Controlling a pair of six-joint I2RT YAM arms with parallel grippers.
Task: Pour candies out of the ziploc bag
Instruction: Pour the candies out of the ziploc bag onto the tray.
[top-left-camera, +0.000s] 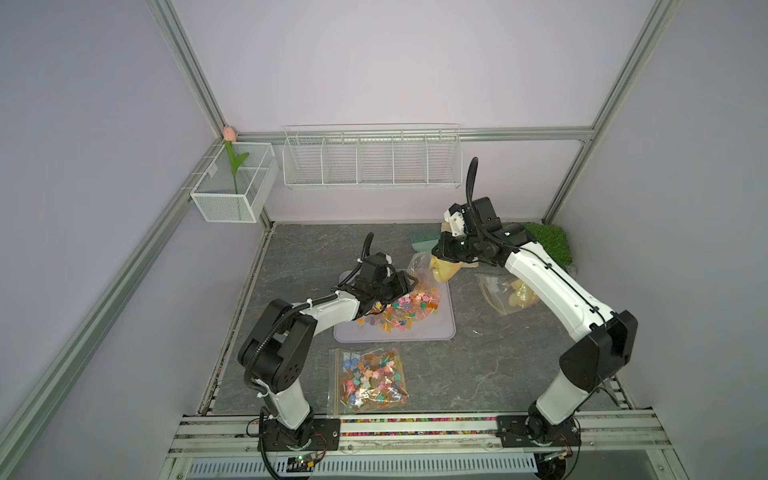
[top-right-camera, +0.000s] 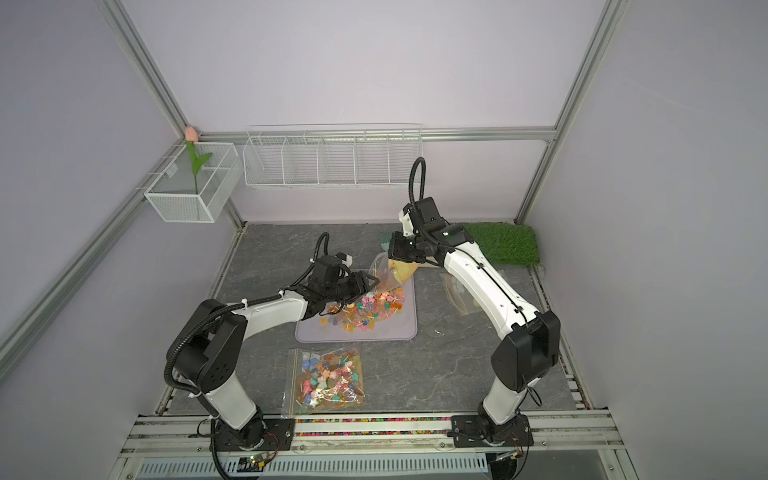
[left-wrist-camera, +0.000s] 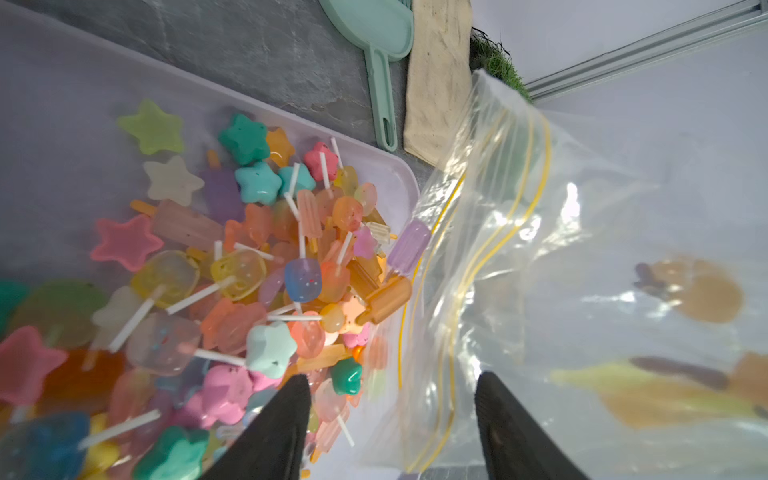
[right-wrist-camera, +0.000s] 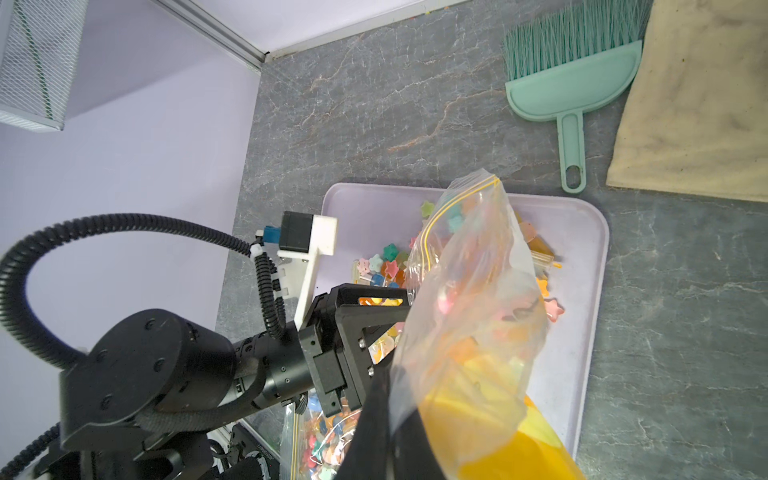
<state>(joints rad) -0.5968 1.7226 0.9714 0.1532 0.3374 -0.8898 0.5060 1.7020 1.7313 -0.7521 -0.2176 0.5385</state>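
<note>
While right jaws pinch the ziploc bag (right-wrist-camera: 469, 291), left jaws gape; candies (left-wrist-camera: 291, 282) (heaped) fill tray (right-wrist-camera: 582, 257).

Multicoloured candies (left-wrist-camera: 302, 282) — lilac tray (right-wrist-camera: 582, 232), grey-veined tabletop (right-wrist-camera: 374, 104)

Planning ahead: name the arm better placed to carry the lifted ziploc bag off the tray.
Right: the right claw is shut on the ziploc bag above the tray; the left claw is open.

Grey marbled tabletop (top-left-camera: 299, 257) — on it: lilac tray (top-left-camera: 436, 330), candy-filled bag (top-left-camera: 372, 380), another bag (top-left-camera: 498, 293), brush (right-wrist-camera: 573, 83), cloth (right-wrist-camera: 698, 104), grass mat (top-right-camera: 503, 243).
</note>
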